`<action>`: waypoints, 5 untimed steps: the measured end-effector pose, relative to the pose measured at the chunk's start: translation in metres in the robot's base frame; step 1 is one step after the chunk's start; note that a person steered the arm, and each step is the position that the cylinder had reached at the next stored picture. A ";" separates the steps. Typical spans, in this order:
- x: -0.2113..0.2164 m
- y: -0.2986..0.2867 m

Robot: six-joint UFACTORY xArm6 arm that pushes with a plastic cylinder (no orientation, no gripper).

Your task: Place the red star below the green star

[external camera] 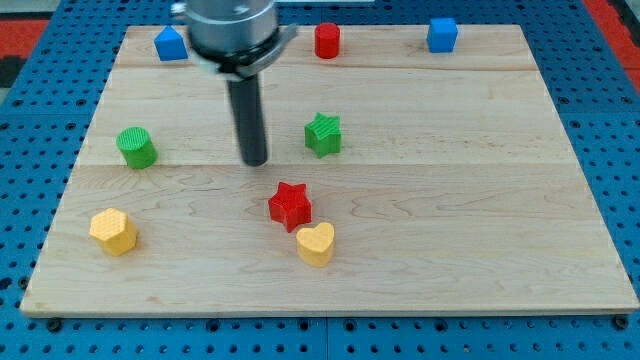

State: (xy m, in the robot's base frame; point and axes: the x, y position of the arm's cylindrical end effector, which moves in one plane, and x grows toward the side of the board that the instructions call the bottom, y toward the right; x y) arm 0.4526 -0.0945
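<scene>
**Red star low of green star, tip off to the left**

Found my tip (256, 160) resting on the wooden table (480, 200) near its middle, at the foot of the dark rod (250, 115) serving as end effector. Saw a plain straight rod, upright, holding nothing and touching no block. Placed the tip left of the green star (323, 134), near it but apart, and above and to the left of the red star (290, 205), also apart.

Located the red star toward the view's bottom from the green star, a little to its left, with bare wood between the two. Noted a yellow heart (316, 243) just beside the red star at its lower right; could not tell whether touching or merely close.

Counted the rest around the edges. Spotted a green cylinder (136, 148) at the view's left, well apart from the tip, and a yellow block (113, 232) below it near the bottom-left corner, several-sided, exact shape hard to make out. Along the view's top, marked a blue block (171, 44) at the left, partly beside the grey arm housing (232, 25), a red cylinder (327, 41) right of the housing, and a blue cube (442, 34) further right.
</scene>
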 end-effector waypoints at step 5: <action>0.081 0.082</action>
